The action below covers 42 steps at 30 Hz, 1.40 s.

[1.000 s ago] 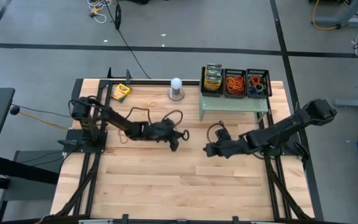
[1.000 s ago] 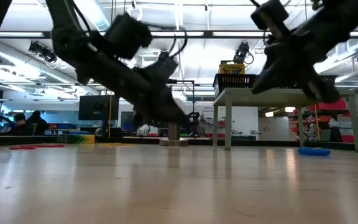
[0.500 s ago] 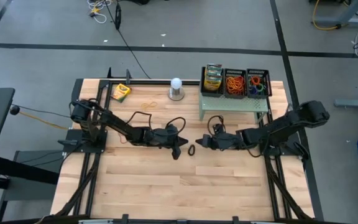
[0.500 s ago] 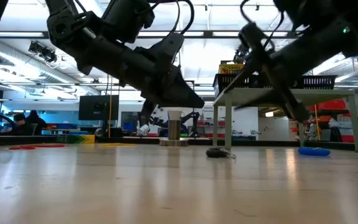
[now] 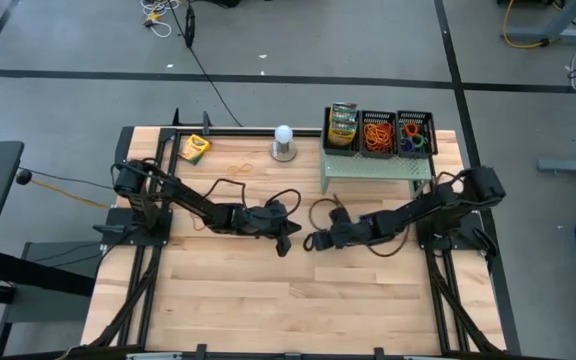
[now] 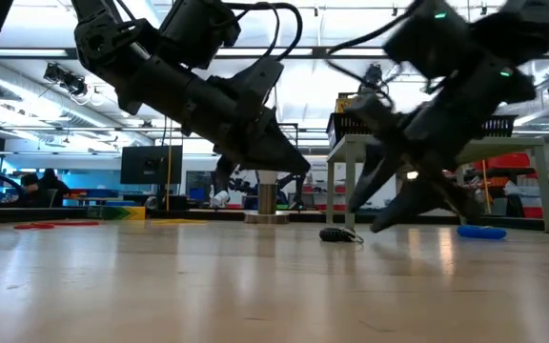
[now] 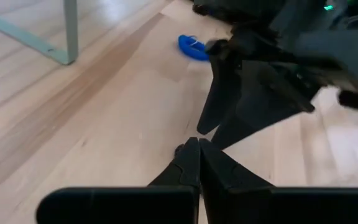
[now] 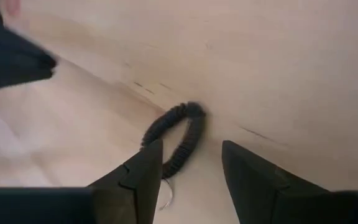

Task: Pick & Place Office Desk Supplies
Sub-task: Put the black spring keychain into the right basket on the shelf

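- The pale wooden plank surface (image 5: 268, 300) stands on a grey floor crossed by dark tape lines; in the low view a bright hall with ceiling lights and desks lies beyond it.
- The dark left arm reaches from the surface's left edge toward the middle. Its left claw (image 5: 286, 238) hangs just above the wood with its two fingers pressed together, gripping nothing; the left wrist view shows their tips meeting (image 7: 197, 144).
- The dark right arm stretches from the right edge toward the middle. Its right claw (image 5: 312, 241) is low over the wood with fingers spread to a middling gap, empty, its tips just beside the left claw's.
- A pale green mesh riser (image 5: 376, 165) stands near the far right edge. On it sit three small black mesh baskets in a row: one (image 5: 343, 130) holds yellow-and-green crayon boxes, the middle one (image 5: 378, 134) orange rubber bands, the third (image 5: 416, 135) mixed coloured bands.
- A white ball on a metal base (image 5: 284, 142) stands left of the riser.
- A loose yellow-and-green crayon box (image 5: 194, 149) lies near the far left corner.
- A blue rubber-band loop (image 7: 193, 47) lies on the wood near the riser's leg.
- A small black ribbed band loop (image 8: 178, 138) lies flat on the wood, in front of the right claw's parted fingers, one end reaching between their tips; whether it touches them I cannot tell.
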Tool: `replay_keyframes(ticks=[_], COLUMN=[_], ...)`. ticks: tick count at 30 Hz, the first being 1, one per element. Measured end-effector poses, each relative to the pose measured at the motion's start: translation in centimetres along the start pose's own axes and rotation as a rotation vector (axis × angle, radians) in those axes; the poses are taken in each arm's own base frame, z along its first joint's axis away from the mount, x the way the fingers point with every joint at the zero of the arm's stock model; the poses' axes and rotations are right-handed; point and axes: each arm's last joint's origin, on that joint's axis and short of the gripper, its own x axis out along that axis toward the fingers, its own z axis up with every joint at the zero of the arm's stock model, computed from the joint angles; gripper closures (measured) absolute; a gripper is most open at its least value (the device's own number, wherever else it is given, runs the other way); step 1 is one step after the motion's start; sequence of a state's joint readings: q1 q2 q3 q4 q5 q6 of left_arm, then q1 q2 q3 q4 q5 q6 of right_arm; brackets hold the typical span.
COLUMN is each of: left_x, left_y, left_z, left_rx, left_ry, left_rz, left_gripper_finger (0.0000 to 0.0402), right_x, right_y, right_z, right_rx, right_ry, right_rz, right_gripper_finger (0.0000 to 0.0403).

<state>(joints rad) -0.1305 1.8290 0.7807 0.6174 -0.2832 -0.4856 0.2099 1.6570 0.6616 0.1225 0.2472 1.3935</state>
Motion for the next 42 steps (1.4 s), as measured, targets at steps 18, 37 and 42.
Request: replay_keyframes(ticks=[18, 37, 42], left_x=[-1.6, -6.7, -6.8], left_y=[2.2, 5.1, 4.8], left_z=[-2.9, -2.3, -2.3], left_rx=[-0.137, -0.193, -0.205], left_ry=[-0.007, -0.128, -0.141], left_rz=[0.047, 0.182, 0.161], left_gripper_finger=[0.04, 0.0399, 0.0399], right_x=[2.8, -11.4, -20.1], right_y=[3.6, 6.5, 7.1], right_z=[1.1, 5.3, 8.8], right_rx=[-0.253, -0.377, -0.437], right_ry=[0.074, 0.021, -0.131], right_rz=[-0.269, -0.273, -0.458], right_gripper_finger=[0.033, 0.0397, 0.0399])
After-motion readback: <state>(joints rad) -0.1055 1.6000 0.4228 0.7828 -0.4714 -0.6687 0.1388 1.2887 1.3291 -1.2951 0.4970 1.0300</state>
